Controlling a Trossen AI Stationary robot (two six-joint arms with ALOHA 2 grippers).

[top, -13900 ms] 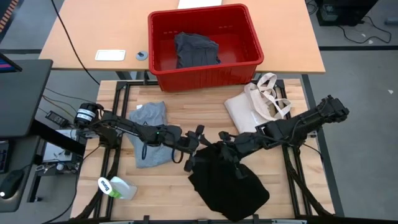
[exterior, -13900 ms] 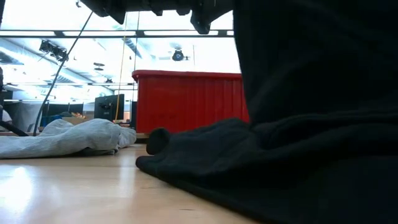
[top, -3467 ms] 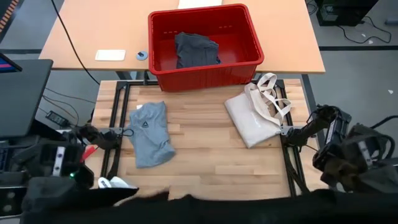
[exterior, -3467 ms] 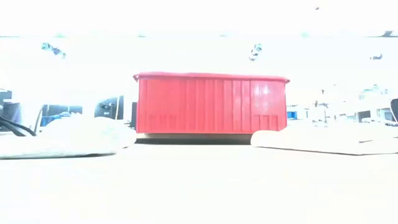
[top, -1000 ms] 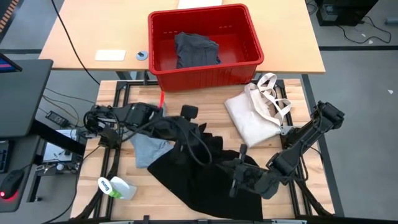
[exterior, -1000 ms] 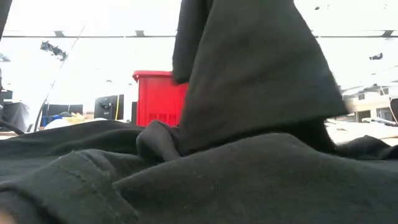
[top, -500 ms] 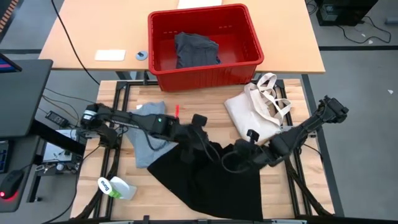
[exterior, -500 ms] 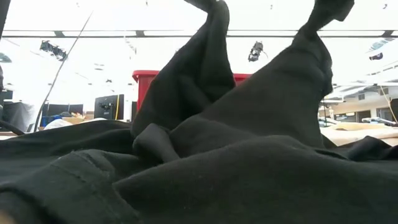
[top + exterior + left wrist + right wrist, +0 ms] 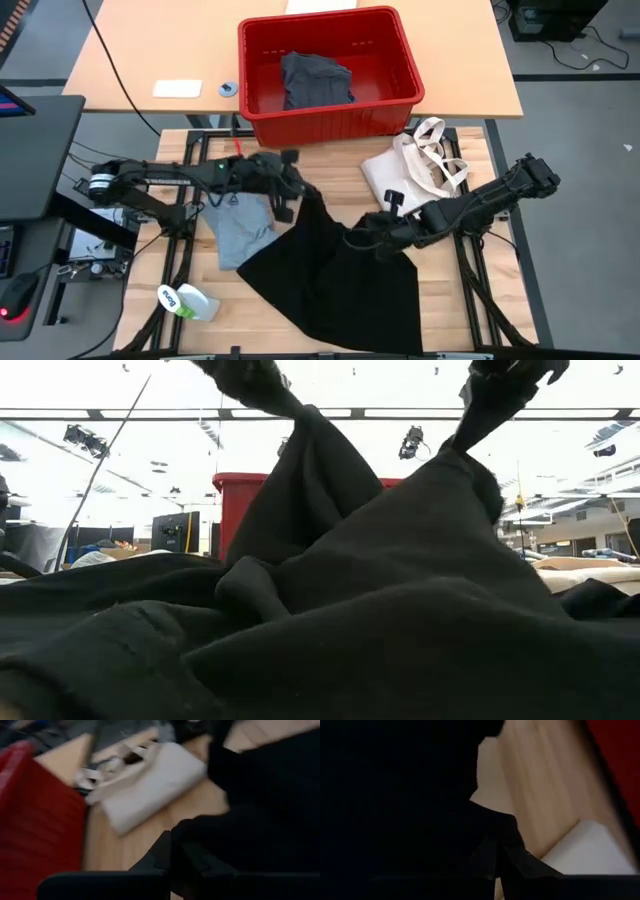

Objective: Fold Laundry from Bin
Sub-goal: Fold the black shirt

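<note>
Left gripper (image 9: 297, 192): clenched on a raised corner of the large black cloth garment (image 9: 335, 280), just in front of the big red rectangular plastic bin (image 9: 328, 70), toward its left half.
Right gripper (image 9: 362, 238): clamped on a second pinched peak of the same black garment, farther from the bin than the left gripper and toward its right half.
Black garment: both gripped points stand up as peaks in the low view (image 9: 400, 590); the rest spreads flat over the slatted wooden table (image 9: 330, 170), well in front of the bin.
Light grey T-shirt with a small chest mark (image 9: 240, 225): flat on the table in front of the bin's left corner, its near edge under the black garment.
Red bin: on the tan desk behind the table, holding a crumpled dark grey cloth (image 9: 315, 80).
Cream canvas tote bag with loop handles (image 9: 415, 170): on the table just in front of the bin's right corner, beside the right arm.
White and green bottle (image 9: 187, 300): lying at the table's front left, far from the bin.
</note>
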